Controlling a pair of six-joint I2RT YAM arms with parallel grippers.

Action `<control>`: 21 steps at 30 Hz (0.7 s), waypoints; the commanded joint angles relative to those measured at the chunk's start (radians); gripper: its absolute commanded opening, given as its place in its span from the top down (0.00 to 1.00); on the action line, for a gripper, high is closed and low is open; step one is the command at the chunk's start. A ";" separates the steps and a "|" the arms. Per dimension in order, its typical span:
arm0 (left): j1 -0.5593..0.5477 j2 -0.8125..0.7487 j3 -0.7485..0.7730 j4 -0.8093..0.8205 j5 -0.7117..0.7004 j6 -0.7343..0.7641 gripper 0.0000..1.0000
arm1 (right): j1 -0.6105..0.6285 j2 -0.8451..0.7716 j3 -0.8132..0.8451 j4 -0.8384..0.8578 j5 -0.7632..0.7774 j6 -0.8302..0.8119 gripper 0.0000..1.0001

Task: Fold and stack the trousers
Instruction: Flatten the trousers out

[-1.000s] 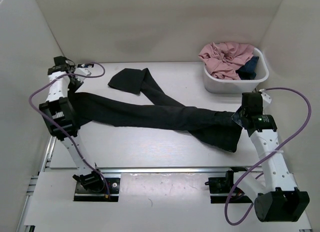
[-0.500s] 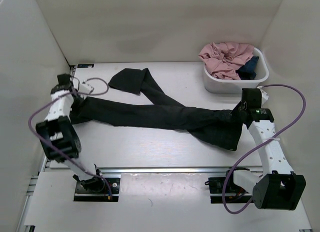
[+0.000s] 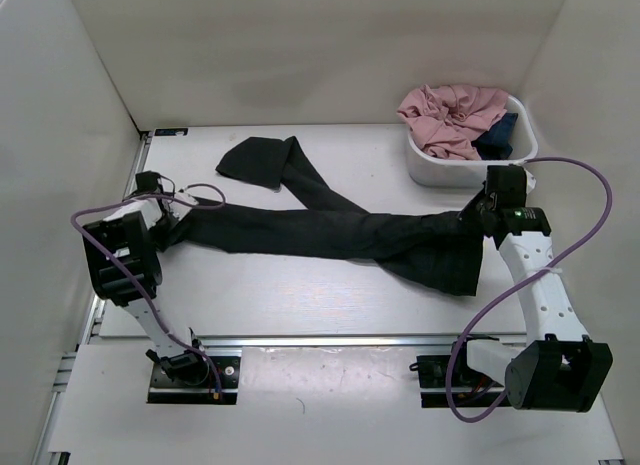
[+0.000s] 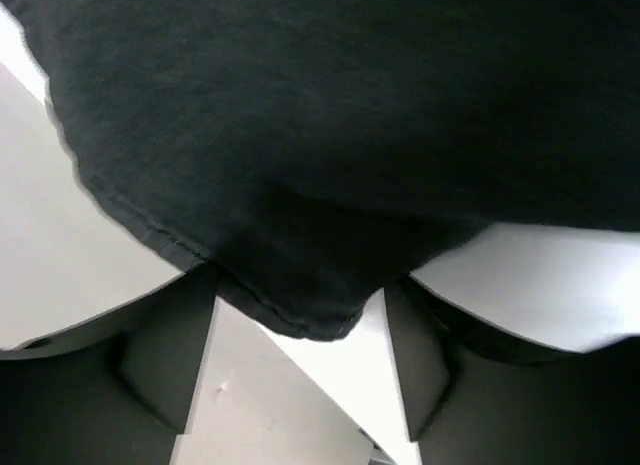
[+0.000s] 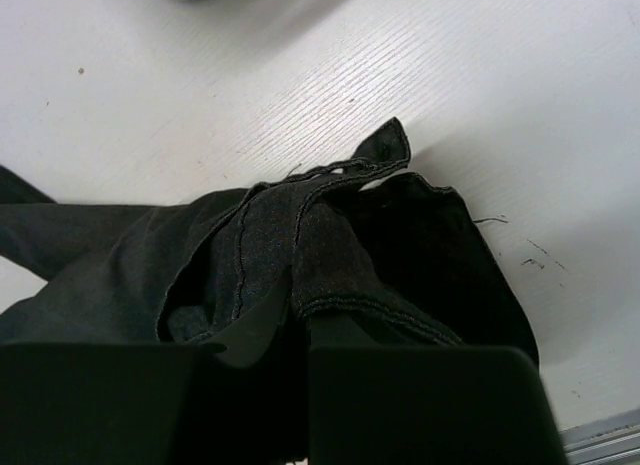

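Observation:
The black trousers (image 3: 320,230) lie stretched across the table. One leg end is at the left, the other leg bends up to the back (image 3: 255,160), and the waist is at the right. My left gripper (image 3: 170,225) is at the left leg end. In the left wrist view its jaws stand wide apart (image 4: 295,315), and the hem of the trousers (image 4: 330,135) hangs between the tips, not pinched. My right gripper (image 3: 478,225) is shut on the bunched waist fabric (image 5: 330,245), with its jaws (image 5: 300,305) close together on a fold.
A white tub (image 3: 425,170) stands at the back right, just behind the right gripper. It holds a pink garment (image 3: 450,115) and a small dark blue garment (image 3: 497,137). White walls close in the left, back and right sides. The arm rail runs along the near edge.
My left arm has come down from the far left corner to the leg end, which has shifted a little to the right. My right gripper has moved slightly back with the waist.

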State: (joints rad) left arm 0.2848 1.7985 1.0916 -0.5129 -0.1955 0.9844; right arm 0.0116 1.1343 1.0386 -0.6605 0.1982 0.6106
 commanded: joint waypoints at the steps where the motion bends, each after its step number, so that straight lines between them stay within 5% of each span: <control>1: 0.010 0.054 0.030 0.071 -0.074 0.011 0.27 | -0.010 -0.002 0.012 0.035 -0.020 -0.006 1.00; 4: 0.037 0.091 0.030 0.071 -0.085 -0.007 0.85 | -0.038 0.011 0.012 0.059 -0.040 -0.006 1.00; 8: 0.129 0.072 0.134 0.039 -0.024 -0.065 0.86 | -0.133 0.173 0.144 0.088 -0.225 -0.038 1.00; 13: 0.284 0.032 0.293 -0.087 0.080 -0.024 0.86 | -0.187 0.381 0.612 -0.004 -0.318 -0.080 1.00; 16: 0.349 -0.013 0.280 -0.122 0.103 0.058 0.86 | -0.187 0.404 0.756 -0.057 -0.350 -0.089 1.00; 19: 0.381 -0.069 0.210 -0.122 0.114 0.120 0.86 | -0.196 0.328 0.705 -0.074 -0.408 -0.098 1.00; 21: 0.390 -0.099 0.168 -0.122 0.123 0.149 0.86 | -0.196 0.248 0.476 -0.048 -0.408 -0.085 1.00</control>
State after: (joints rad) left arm 0.6136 1.7687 1.3018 -0.6510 -0.0055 1.0386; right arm -0.1246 1.5021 1.6684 -0.7418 -0.2745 0.5594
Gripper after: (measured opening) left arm 0.162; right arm 0.027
